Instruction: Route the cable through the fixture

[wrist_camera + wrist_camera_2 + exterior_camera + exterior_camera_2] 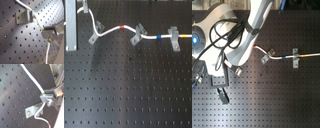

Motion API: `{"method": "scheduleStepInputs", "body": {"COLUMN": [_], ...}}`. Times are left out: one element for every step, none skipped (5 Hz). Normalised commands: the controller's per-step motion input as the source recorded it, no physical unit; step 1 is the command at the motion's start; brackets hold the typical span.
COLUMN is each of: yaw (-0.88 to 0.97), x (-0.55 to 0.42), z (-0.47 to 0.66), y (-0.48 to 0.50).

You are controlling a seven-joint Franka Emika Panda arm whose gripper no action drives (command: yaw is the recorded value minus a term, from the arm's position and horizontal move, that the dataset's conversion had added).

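Observation:
The white cable (111, 31) comes down from the top left of the first exterior view. It bends at a leaning grey clip, the fixture (98, 28), then runs right past a red band through a second clip (138, 34). In the second wrist view the cable (30, 77) loops around the fixture (32, 110) up and to the left of my gripper (46, 97). My gripper (48, 32) is shut on the cable (36, 20), close beside the fixture (23, 17). In the second exterior view the arm (227, 40) hides the gripper.
A tall grey bar (71, 25) stands at the first exterior view's left. A squarer upright bracket (174, 39) holds the cable near that same view's right, between blue and yellow bands. Everything sits on a black perforated board (129, 90).

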Motion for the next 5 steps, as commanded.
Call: {"method": "scheduleStepInputs", "body": {"yaw": [-0.15, -0.03, -0.20, -0.44, 0.00], "x": [0.289, 0.321, 0.248, 0.118, -0.160], "z": [-0.25, -0.22, 0.00, 0.08, 0.13], "y": [0.008, 0.065, -0.209, -0.525, -0.164]}}
